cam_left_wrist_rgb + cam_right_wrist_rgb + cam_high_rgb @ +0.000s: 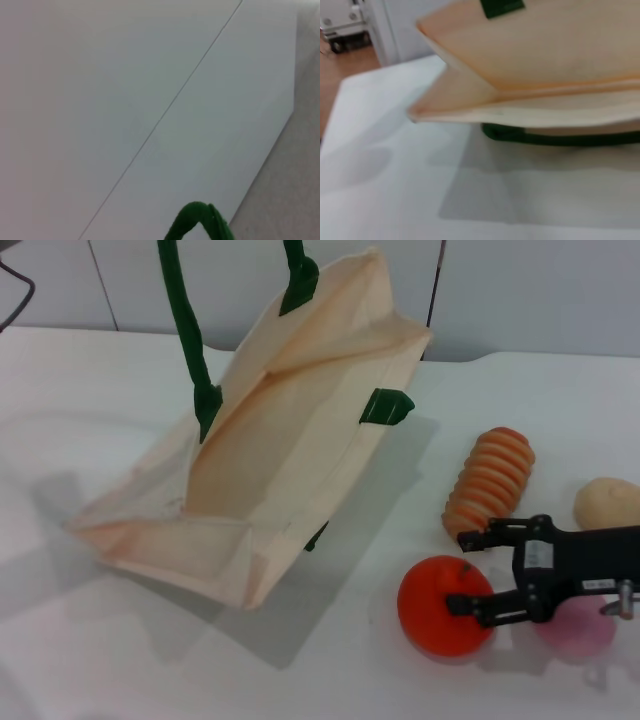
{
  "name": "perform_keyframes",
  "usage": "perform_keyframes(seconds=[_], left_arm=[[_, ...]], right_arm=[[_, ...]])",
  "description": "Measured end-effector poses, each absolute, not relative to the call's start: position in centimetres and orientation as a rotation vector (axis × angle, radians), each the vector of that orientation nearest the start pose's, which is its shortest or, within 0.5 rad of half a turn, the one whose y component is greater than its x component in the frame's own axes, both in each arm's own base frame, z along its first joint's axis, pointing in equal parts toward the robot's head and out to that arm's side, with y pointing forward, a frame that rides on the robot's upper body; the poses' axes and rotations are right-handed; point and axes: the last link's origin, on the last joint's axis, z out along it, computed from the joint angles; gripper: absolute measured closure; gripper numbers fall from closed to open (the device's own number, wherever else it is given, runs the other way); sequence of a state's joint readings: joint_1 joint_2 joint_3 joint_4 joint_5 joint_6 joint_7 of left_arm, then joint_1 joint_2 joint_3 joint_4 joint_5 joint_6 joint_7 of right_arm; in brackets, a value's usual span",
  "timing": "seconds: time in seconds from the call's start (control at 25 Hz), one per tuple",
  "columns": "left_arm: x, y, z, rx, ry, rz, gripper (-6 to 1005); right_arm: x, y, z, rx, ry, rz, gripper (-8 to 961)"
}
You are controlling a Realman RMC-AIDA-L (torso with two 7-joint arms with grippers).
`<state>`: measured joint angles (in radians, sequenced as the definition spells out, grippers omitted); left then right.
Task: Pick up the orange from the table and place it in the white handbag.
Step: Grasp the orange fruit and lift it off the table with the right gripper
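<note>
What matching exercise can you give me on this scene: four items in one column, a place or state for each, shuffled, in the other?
Items:
1. orange
2. white handbag
3. ribbed tan piece
4. pink fruit

Places or states:
A. mouth open, one green handle held up
B. partly hidden under the right arm
C. below the right claw's fingers
D. on the table, just beyond the orange

Pairs: 1-C, 2-A, 3-D, 4-B

You see a matt woven-cloth white handbag [300, 430] with rope-like green handles [188, 330], a smooth glossy orange [440, 610], and a smooth matt table [90, 640].
</note>
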<state>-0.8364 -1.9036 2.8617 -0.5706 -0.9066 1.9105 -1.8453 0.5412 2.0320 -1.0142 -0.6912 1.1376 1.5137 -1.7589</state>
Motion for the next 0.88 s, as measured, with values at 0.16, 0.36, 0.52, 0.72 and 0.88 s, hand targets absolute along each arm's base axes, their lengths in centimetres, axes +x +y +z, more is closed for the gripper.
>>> perform_keyframes(seconds=[0.16, 0.36, 0.52, 0.72, 0.88], left_arm=[[-21.4, 38.4, 14.1, -2.281, -0.963, -1.537, 889], [-21.4, 38.4, 14.1, -2.281, -0.963, -1.537, 889], [-21.5, 38.4, 14.1, -2.281, -0.965, -1.536, 889], [-21.5, 38.4, 14.1, -2.281, -0.966, -1.536, 890], [-21.5, 38.4, 14.1, -2.280, -0.967, -1.534, 890]], right_arm=[[25.4, 33.1, -3.1, -2.992, 0.429, 0.344, 69], [25.7, 33.1, -4.2, -3.008, 0.434, 0.272, 70], [25.7, 33.0, -4.3, -3.021, 0.428, 0.264, 71], [25.6, 33.0, -4.3, -3.024, 0.435, 0.262, 138], [25.5, 32.9, -4.2, -3.032, 0.429, 0.265, 236]])
